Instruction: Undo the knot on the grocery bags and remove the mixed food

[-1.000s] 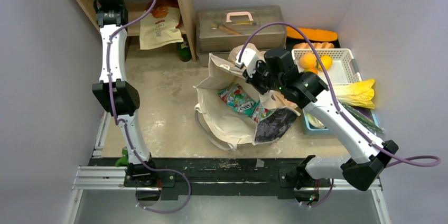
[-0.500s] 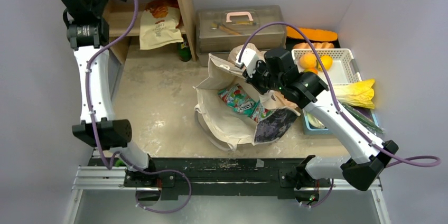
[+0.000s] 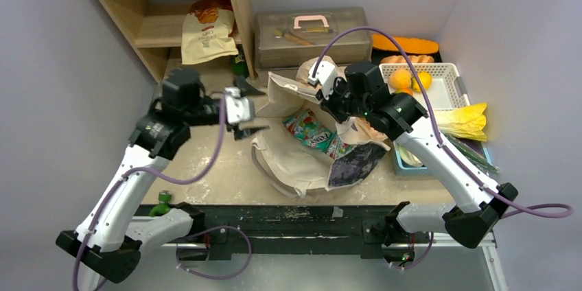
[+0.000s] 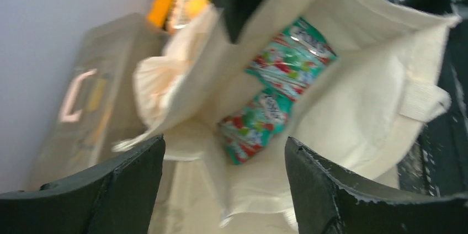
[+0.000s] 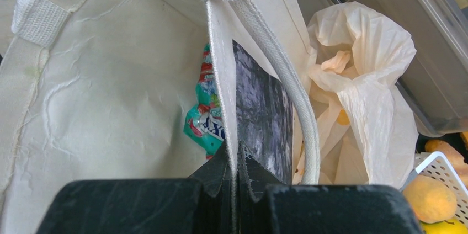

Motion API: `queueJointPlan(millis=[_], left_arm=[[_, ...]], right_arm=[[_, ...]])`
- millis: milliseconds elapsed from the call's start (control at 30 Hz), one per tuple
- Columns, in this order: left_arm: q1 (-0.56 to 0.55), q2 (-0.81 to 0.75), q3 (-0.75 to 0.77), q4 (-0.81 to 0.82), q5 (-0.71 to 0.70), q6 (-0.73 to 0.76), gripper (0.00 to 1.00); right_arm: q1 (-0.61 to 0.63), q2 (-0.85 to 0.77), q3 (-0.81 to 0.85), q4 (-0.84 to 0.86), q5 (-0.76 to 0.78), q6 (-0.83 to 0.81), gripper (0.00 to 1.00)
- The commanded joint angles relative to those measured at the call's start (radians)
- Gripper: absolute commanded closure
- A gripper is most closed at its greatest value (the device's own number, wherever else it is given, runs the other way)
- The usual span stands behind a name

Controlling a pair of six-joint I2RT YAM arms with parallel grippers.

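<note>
Cream canvas fills the grip of my right pincer point(image 5: 237, 159): its two black fingers are pressed together on the upper edge of a soft cream canvas tote point(image 5: 99, 96), right where a dark grey printed panel point(image 5: 265, 118) meets the cloth. A thick white corded handle point(image 5: 292, 96) runs up from just beside that pinch. Down inside the tote lies a glossy green, red and white snack packet point(image 5: 204, 121).

Just past the held edge, outside the tote, sits the thin, crinkly, pale-orange plastic carrier bag point(image 5: 364, 96). It touches the tote's far wall, its mouth gathered into loose folds. Whether its knot is tied, I cannot tell.

My left pincer point(image 4: 223, 190) is spread wide with nothing between its fingers. It hangs at the tote's left side, pointing into the opening toward the same packet.

From above, the tote stands slumped on a sandy speckled tabletop point(image 3: 199, 119), between my two arms. Beyond the plastic bag is a grey translucent lidded box point(image 3: 312, 33) with a pink handle. To the right, a white slatted plastic basket point(image 3: 418, 66) holds round orange-yellow fruits point(image 3: 405, 79). A yellow-green long cabbage point(image 3: 467, 121) lies just beside the basket, and a long orange vegetable point(image 3: 405, 44) lies behind it.
</note>
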Motion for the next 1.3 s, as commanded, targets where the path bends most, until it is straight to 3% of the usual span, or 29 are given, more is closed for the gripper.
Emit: queueJointPlan(millis=[0, 67, 167, 467, 700, 1267], left_arm=[[-0.262, -0.025, -0.195, 0.043, -0.211, 0.23, 0.24], [-0.348, -0.001, -0.274, 0.147, -0.309, 0.297, 0.24], [-0.391, 0.108, -0.278, 0.248, -0.37, 0.316, 0.25], [-0.49, 0.424, -0.2, 0.245, -0.515, 0.505, 0.24], [-0.519, 0.565, -0.186, 0.287, -0.559, 0.471, 0.15], [-0.53, 0.877, -0.136, 0.492, -0.762, 0.509, 0.17]], right_arm=[[-0.005, -0.013, 0.056, 0.032, -0.042, 0.051, 1.0], [-0.006, -0.011, 0.058, 0.033, -0.054, 0.065, 1.0], [-0.005, -0.008, 0.06, 0.036, -0.066, 0.076, 1.0], [-0.005, -0.009, 0.063, 0.039, -0.085, 0.089, 1.0], [-0.007, -0.019, 0.052, 0.035, -0.091, 0.087, 1.0], [-0.007, -0.048, -0.022, 0.063, -0.114, 0.096, 1.0]])
